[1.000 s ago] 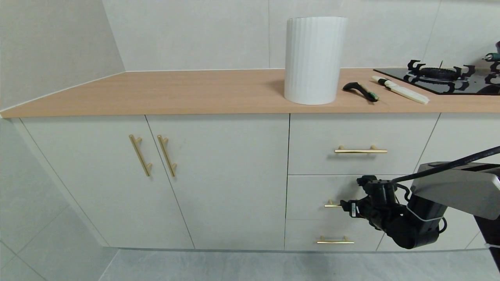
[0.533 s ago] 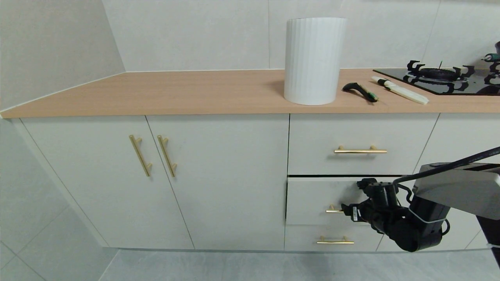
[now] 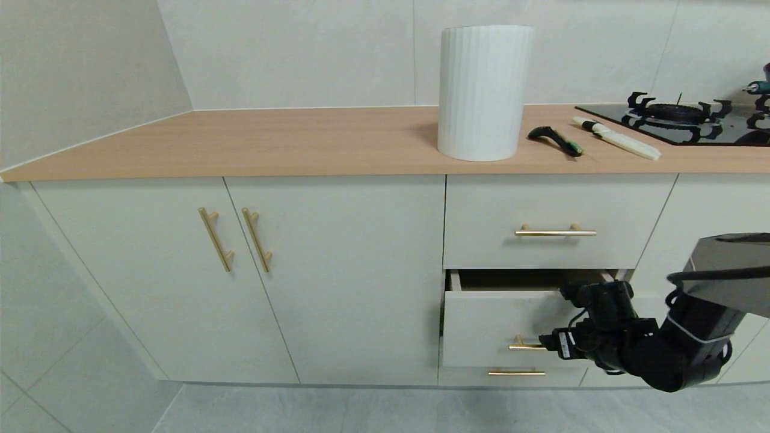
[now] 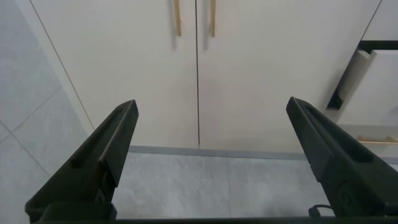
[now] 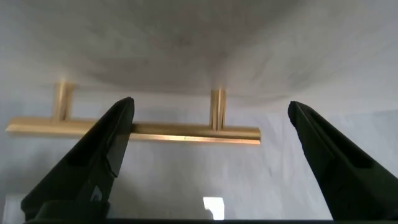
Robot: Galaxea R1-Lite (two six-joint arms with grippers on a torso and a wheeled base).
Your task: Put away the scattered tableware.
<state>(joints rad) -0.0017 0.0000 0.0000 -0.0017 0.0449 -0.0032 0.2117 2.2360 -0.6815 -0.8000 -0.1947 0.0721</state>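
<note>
- One small white tag is sitting on my right gripper [image 3: 547,347]; its print is too small to read.
- My right arm is hanging low in front of the drawer stack, with the gripper pointing at the middle drawer [image 3: 499,325], right at its gold handle [image 3: 524,346].
- In the right wrist view my fingers are standing wide apart. The handle bar is running across between them and I'm clamping nothing.
- My left gripper [image 4: 210,107] is facing the two cupboard doors [image 4: 249,74] and the floor below them, fingers spread wide and holding nothing.
- Three drawers are stacking up: the top drawer [image 3: 541,204] is sitting shut, the middle one is standing partly open with a dark gap showing, and the bottom drawer [image 3: 469,377] is sitting shut.
- Two doors are carrying two upright gold handles side by side.
- Two pieces of tableware are lying on the countertop [image 3: 271,141]: a black-handled utensil [image 3: 554,139] and a white utensil [image 3: 616,138], near each other but apart.
- Both are lying between the one white ribbed container [image 3: 484,90] and the one hob [image 3: 674,120], well above the open drawer.
</note>
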